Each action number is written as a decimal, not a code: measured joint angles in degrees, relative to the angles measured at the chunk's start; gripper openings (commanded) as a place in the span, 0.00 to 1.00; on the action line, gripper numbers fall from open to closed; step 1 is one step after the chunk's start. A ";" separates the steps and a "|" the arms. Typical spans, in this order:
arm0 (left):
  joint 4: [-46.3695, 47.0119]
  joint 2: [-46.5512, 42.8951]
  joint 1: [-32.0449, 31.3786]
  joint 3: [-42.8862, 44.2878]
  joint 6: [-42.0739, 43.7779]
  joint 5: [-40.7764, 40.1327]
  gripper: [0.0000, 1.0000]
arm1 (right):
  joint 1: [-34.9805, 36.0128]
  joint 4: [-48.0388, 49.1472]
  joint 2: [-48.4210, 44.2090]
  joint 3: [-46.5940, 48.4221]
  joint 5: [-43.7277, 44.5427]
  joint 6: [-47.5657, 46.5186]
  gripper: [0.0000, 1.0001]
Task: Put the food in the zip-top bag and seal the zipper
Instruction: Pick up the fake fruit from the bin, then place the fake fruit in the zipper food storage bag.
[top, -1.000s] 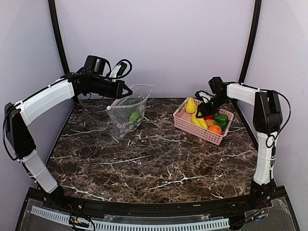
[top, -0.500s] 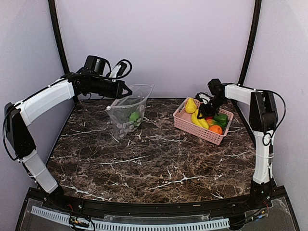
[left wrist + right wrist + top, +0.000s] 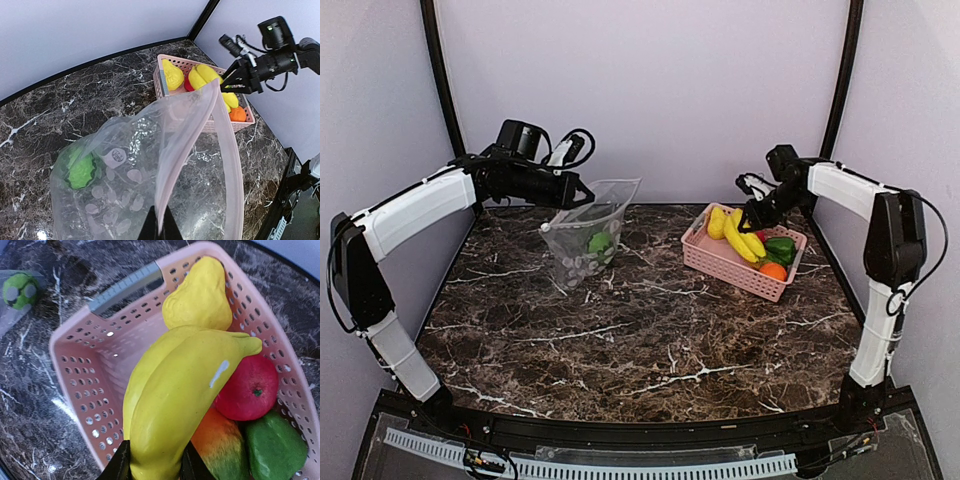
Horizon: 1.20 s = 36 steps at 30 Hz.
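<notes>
Left gripper [image 3: 582, 190]: fingers were closed together on the top strip of the zip-top bag [image 3: 590, 230], by which the bag was held upright on the dark marble table [image 3: 650, 330], at its far left. The mouth was seen standing open in the left wrist view, with the pinkish zipper [image 3: 185, 135] unsealed.

Bag contents: one green round piece [image 3: 80, 167] was noted low inside, behind the white polka dots.

Right gripper [image 3: 152, 467]: fingers were clamped on the middle of the yellow banana [image 3: 180, 390], which was held over the pink slotted basket [image 3: 715, 262] at the far right of the table. Whether the banana touched the pieces beneath could not be told.

Basket contents: a yellow pear [image 3: 200, 297] was recorded at the far end, with a red fruit [image 3: 247, 390], an orange fruit [image 3: 222, 445] and a green pepper [image 3: 272, 447] grouped beside and under the banana.

Bag and basket were set well apart.
</notes>
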 measured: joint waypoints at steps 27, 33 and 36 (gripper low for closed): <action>10.51 -0.55 0.00 -5.16 -13.84 1.75 0.01 | 17.16 19.10 -12.70 14.80 -37.68 4.35 0.13; 11.21 -3.08 -0.11 -6.40 -13.60 1.05 0.01 | 18.27 23.26 -11.37 10.29 -46.95 15.15 0.12; 12.04 -4.13 -0.39 -7.41 -13.18 0.46 0.01 | 18.43 26.60 -11.34 6.03 -51.74 21.16 0.12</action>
